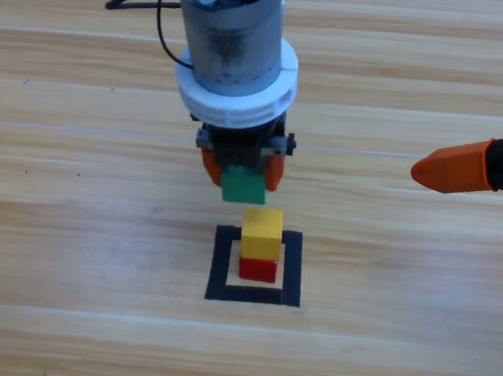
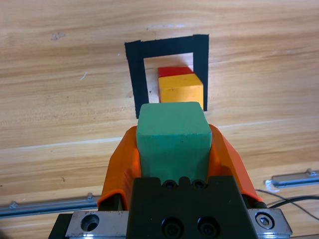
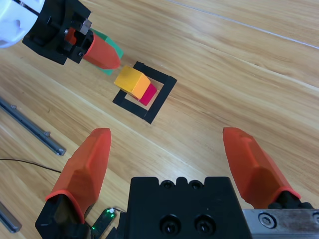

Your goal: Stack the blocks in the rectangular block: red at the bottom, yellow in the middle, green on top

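Observation:
Inside the black tape rectangular block (image 1: 221,264) the yellow cube (image 1: 262,231) rests on the red cube (image 1: 258,269). My left gripper (image 1: 241,171) hangs just behind and above this stack, shut on the green cube (image 1: 242,185). In the left wrist view the green cube (image 2: 172,137) fills the space between the orange jaws, with the yellow cube (image 2: 181,88), the red cube (image 2: 174,71) and the tape outline (image 2: 133,74) beyond it. My right gripper (image 3: 169,159) waits open at the right edge (image 1: 462,165), and its view shows the stack (image 3: 132,81) and the left gripper (image 3: 102,52).
Metal rails (image 2: 45,206) lie on the table behind the left gripper, also seen in the right wrist view (image 3: 30,127). A black cable (image 1: 135,0) loops behind the left arm.

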